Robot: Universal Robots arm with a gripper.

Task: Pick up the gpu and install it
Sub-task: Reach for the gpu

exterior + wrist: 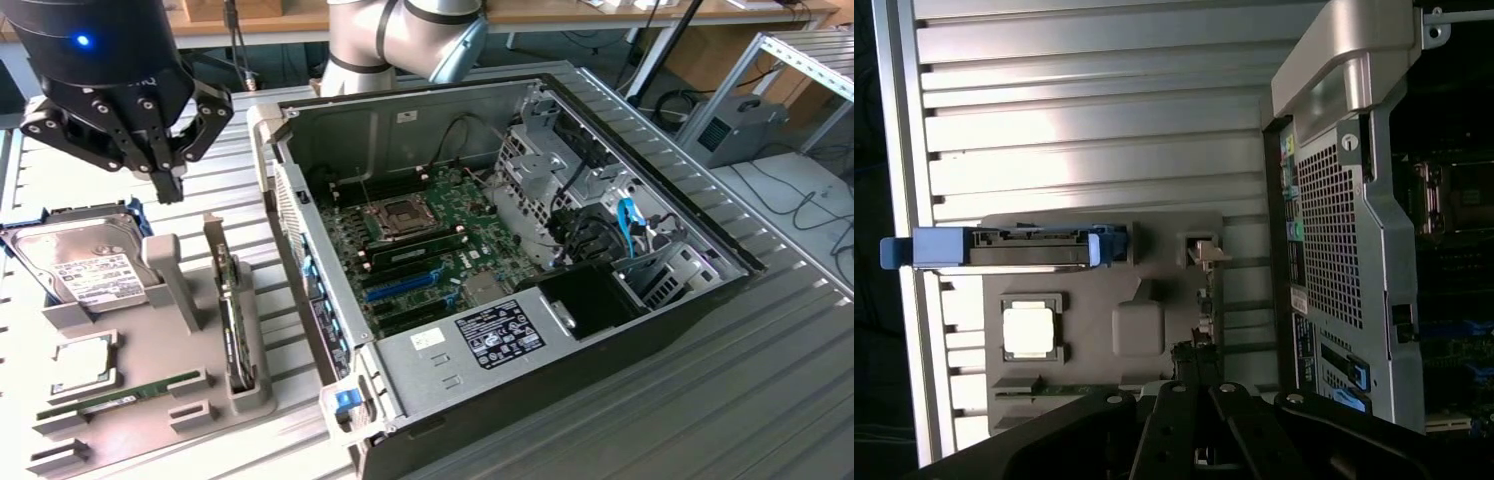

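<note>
One arm is at work, and its end effector [167,182] hangs above the far end of the grey parts tray [160,425], carrying nothing that I can see; it is closed. The gpu [238,335] stands on edge in a slot along the side of the tray nearest the open computer case [534,270], on the slatted worktop [747,400]. Its long axis runs level along that slot, roughly parallel to the case wall, with its broad faces turned sideways and a thin edge up. The reach for the card looks to be the step in hand. To my eye it wants a square descent over the top edge, closing across the thin dimension near mid-length, well apart from the hard drive [80,265].
</note>
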